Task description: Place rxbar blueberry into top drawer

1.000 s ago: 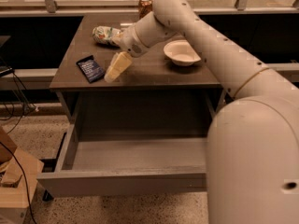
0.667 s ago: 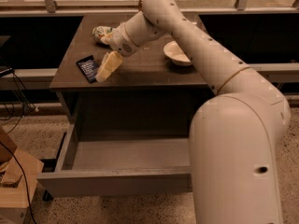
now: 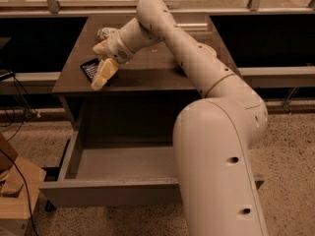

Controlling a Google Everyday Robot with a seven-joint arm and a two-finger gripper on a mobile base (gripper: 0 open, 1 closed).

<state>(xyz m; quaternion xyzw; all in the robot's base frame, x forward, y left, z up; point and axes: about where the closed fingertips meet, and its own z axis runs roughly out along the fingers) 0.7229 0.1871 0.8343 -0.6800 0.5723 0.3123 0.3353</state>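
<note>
Two pale yellowish fingers [image 3: 105,73] of the cream-coloured two-finger gripper [image 3: 97,68] stand spread apart in the upper left of the frame, low over the left part of the dark brown cabinet top [image 3: 147,75]. One finger lies higher, toward the back, and the other slants down toward the front edge. The small flat rxbar blueberry [image 3: 88,68], in its dark navy wrapper, lies on that top between the two fingers, just beside the lower one. Whether either finger touches it cannot be told, and nothing is pinched. Just behind the gripper, further up the frame, sits a dented silvery-green can [image 3: 105,32]. The thick cream robot arm [image 3: 216,146] runs from the gripper up across the top centre and down the right side, filling the lower right. Below the cabinet top, the wide shallow grey top drawer [image 3: 108,194] stands pulled out toward the bottom of the frame. A brown cardboard box [image 3: 15,191] rests on the speckled floor at lower left.
</note>
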